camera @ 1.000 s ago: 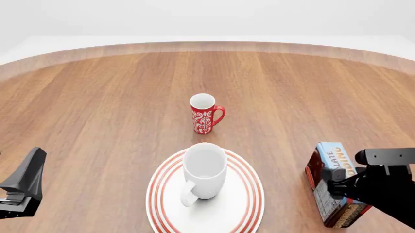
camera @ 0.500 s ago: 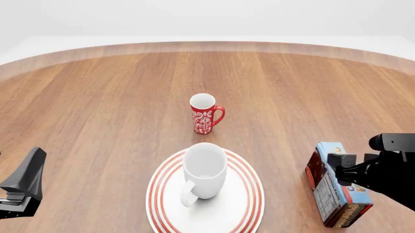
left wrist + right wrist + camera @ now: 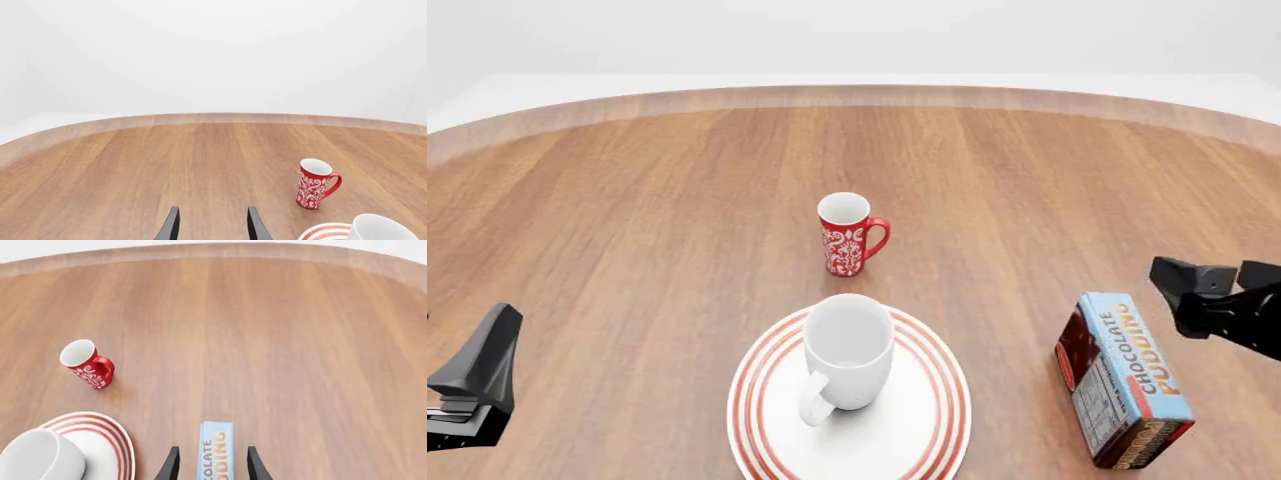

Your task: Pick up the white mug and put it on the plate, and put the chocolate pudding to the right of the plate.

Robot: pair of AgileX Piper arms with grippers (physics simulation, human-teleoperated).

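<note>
the white mug (image 3: 849, 350) stands on the plate (image 3: 941, 400); the chocolate pudding (image 3: 1124, 376) lies right of it, long axis running away, just below the spread, empty right end effector (image 3: 1217, 287) (left one (image 3: 211, 222) also spread, far off).

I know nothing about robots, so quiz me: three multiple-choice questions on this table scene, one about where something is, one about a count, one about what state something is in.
1. Where does the white mug stand?
A. on the plate
B. on the bare table
C. on the pudding box

2. How many mugs are on the table?
A. one
B. two
C. three

3. What is the right tool doing?
A. gripping the chocolate pudding
B. gripping the red mug
C. open, holding nothing

Answers:
1 A, the mug sits upright inside the red rings.
2 B, one white and one red patterned.
3 C, the front view shows its fingers spread, clear of the box lying right of the plate.
</note>
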